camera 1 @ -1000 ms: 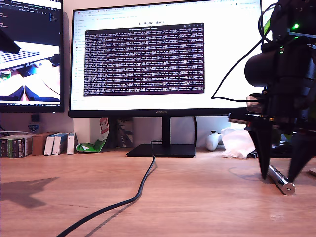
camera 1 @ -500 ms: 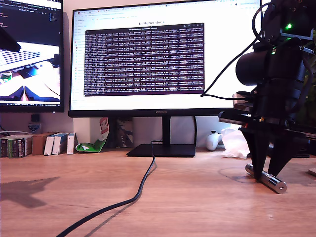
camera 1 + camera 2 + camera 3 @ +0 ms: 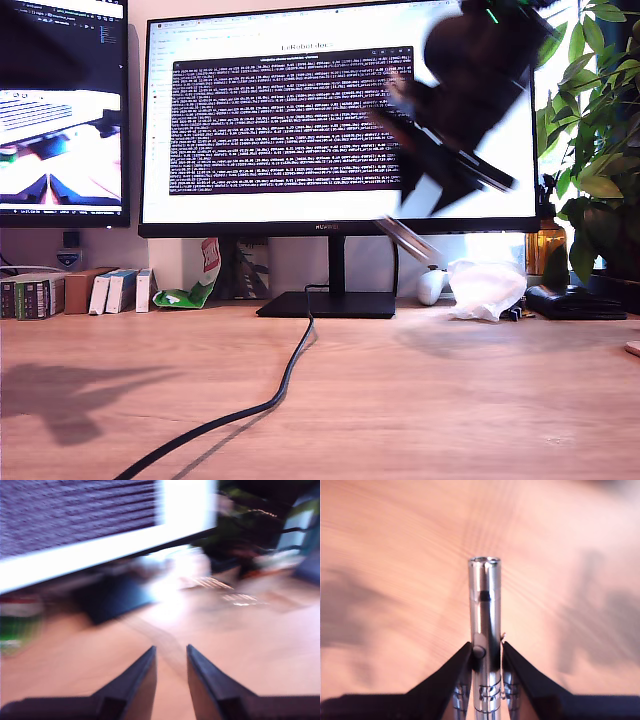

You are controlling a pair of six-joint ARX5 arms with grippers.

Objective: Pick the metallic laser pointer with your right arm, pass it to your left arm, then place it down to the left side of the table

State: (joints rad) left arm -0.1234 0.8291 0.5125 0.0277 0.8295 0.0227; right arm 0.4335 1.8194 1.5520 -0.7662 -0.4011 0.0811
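In the exterior view the raised arm (image 3: pixel 470 110) in front of the monitor at the exterior view's right is smeared by motion, and the metallic laser pointer (image 3: pixel 405 238) below it is reduced to a pale streak. The near end of the pointer is cut off by the second wrist view's edge. The whole first wrist view is blurred; items on the table (image 3: pixel 260 640) cannot be identified.
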